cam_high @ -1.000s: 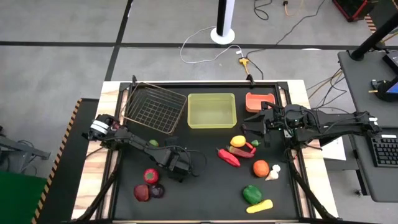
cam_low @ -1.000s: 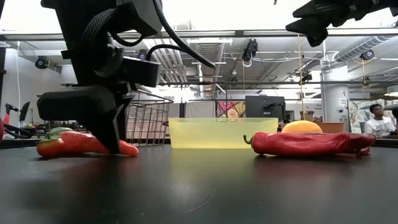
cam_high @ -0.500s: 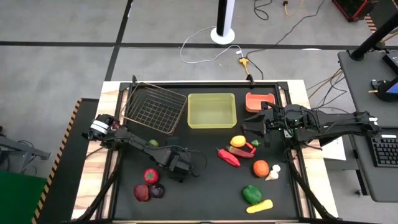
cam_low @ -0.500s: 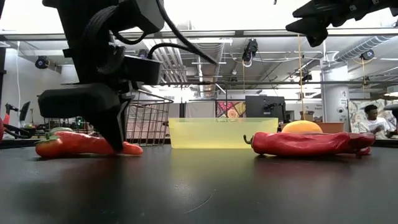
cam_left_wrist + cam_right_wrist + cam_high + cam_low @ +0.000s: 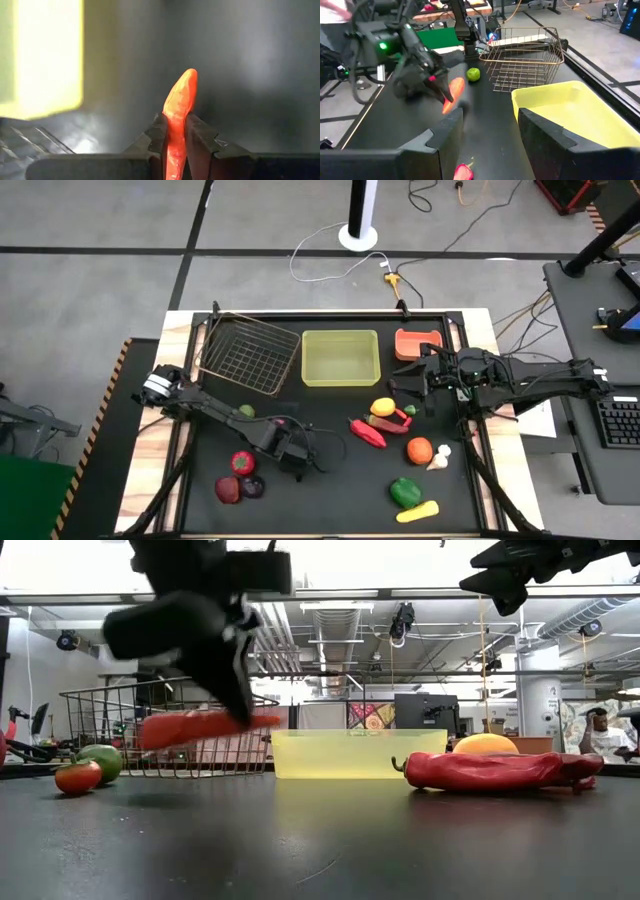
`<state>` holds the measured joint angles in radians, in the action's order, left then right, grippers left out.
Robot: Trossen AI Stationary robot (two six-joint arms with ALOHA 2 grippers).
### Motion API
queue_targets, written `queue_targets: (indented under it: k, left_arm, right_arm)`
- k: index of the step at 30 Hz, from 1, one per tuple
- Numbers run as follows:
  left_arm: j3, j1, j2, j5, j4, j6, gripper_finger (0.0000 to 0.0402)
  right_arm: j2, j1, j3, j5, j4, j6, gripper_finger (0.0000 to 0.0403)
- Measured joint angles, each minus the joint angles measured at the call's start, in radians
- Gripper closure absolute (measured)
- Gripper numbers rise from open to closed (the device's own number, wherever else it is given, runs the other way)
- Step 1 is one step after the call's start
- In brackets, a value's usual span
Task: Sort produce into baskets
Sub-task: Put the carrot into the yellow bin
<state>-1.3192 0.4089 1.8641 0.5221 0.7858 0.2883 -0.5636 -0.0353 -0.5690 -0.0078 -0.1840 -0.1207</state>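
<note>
The desk (image 5: pixel 330 490) has a smooth black top with a dull sheen that mirrors the light faintly in the low view; bare pale wood shows along its side edges. The wire basket (image 5: pixel 246 355) is thin brass-coloured metal mesh. The square tray (image 5: pixel 340 357) is translucent yellow-green plastic, smooth and faintly glossy, and the small bin (image 5: pixel 417 341) is opaque salmon-red plastic. The carrot (image 5: pixel 178 112) looks like smooth, shiny orange plastic, clamped between matt black ridged jaws. The red chili (image 5: pixel 495 770) has a slightly wrinkled, glossy skin. The lime (image 5: pixel 473 74) is smooth and bright green.
</note>
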Motion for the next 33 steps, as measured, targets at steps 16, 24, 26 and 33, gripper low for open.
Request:
queue_targets:
  k: [16, 24, 26, 33]
  left_arm:
    - [0.058, -0.034, -0.235, 0.115, -0.604, -0.478, 0.0374]
    - [0.168, -0.197, -0.277, -0.025, -1.024, -0.647, 0.0374]
    - [0.174, -0.251, -0.261, -0.035, -1.039, -0.631, 0.0374]
    - [0.176, -0.388, -0.194, -0.038, -1.046, -0.593, 0.0374]
  right_arm:
    - [0.000, 0.000, 0.000, -0.057, 0.017, -0.002, 0.0218]
    - [0.005, 0.000, 0.000, -0.105, 0.046, 0.011, 0.0218]
    - [0.007, 0.000, 0.001, -0.106, 0.046, 0.015, 0.0218]
    - [0.016, 0.000, 0.001, -0.109, 0.034, 0.056, 0.0218]
